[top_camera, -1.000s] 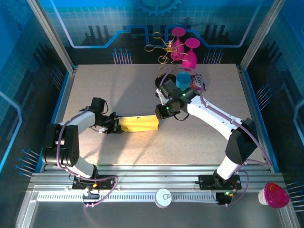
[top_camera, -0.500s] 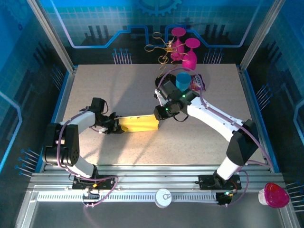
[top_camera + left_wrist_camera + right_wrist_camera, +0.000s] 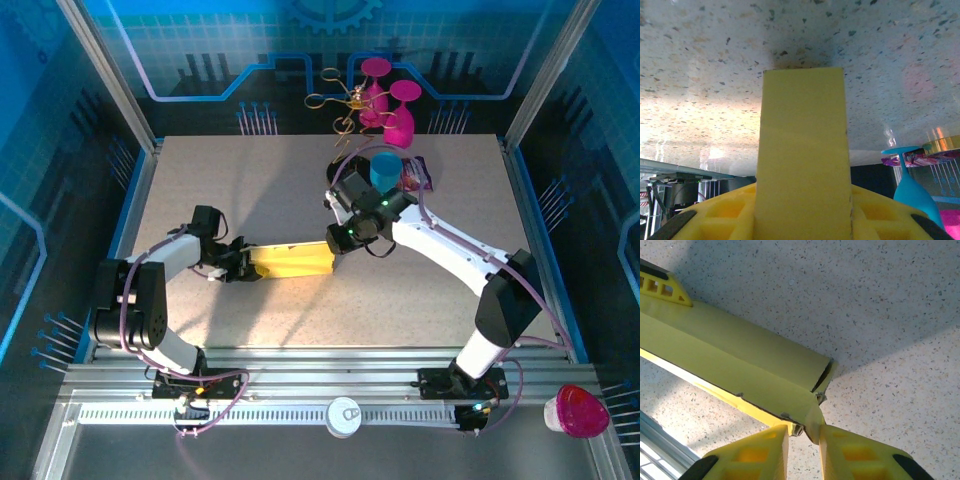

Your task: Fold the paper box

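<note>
The paper box [image 3: 292, 261] is a part-folded yellow strip held up off the speckled table, between the two arms. My left gripper [image 3: 245, 265] is shut on its left end; in the left wrist view the yellow panel [image 3: 802, 150] runs straight out from between the fingers [image 3: 725, 212]. My right gripper [image 3: 335, 245] is at the box's right end. In the right wrist view the folded panels [image 3: 740, 365] end at a small bent flap [image 3: 816, 417]. That flap sits between the narrowly open jaws of the right gripper [image 3: 804, 432], against the right finger, with a gap on its left side.
A blue cup [image 3: 384, 167] and a purple snack packet [image 3: 417, 174] sit just behind the right arm. Magenta glasses [image 3: 398, 112] and a gold wire piece [image 3: 340, 100] stand at the back edge. A pink cup [image 3: 577, 410] rests off the table at the front right.
The right gripper has shifted slightly left toward the box's right end. The left arm and the box have stayed put.
</note>
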`<state>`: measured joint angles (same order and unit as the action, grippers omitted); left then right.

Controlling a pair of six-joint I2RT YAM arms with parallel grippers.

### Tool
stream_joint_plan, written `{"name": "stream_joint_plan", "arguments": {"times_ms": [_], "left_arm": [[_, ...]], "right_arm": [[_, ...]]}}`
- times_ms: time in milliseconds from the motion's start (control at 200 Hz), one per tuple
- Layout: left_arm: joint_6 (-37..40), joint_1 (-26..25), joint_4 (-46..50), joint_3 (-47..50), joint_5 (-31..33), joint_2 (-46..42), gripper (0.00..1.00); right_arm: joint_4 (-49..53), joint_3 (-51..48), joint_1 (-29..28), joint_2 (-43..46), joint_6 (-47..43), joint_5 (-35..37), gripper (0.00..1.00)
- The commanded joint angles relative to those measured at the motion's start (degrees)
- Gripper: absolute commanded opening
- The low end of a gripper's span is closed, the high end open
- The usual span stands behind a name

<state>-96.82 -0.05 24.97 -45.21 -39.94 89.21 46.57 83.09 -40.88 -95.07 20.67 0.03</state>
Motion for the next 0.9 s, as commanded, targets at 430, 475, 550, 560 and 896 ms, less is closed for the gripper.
{"name": "stream_joint_plan", "arguments": {"times_ms": [430,475,550,560,896], "left_arm": [[1.6,0.6,2.7,-1.2,0.4,0.7,0.25],[1.6,0.6,2.8,-1.2,0.4,0.8,0.25],[1.4,0.6,2.7,-1.2,0.3,0.8,0.25],[1.3,0.6,2.6,-1.3,0.3,0.8,0.25],[-1.0,0.6,1.3,-0.2,0.0,0.3,0.24]], "right_arm": [[-1.2,0.8,-0.7,-1.7,-0.5,2.4,0.12],[-1.4,0.8,-0.8,-1.6,-0.2,2.6,0.1],[-1.4,0.8,-0.8,-1.4,0.3,2.9,0.07],[-1.4,0.8,-0.8,-1.4,0.4,3.0,0.07],[-1.7,1.0,-1.9,-0.7,5.4,4.4,0.0]]}}
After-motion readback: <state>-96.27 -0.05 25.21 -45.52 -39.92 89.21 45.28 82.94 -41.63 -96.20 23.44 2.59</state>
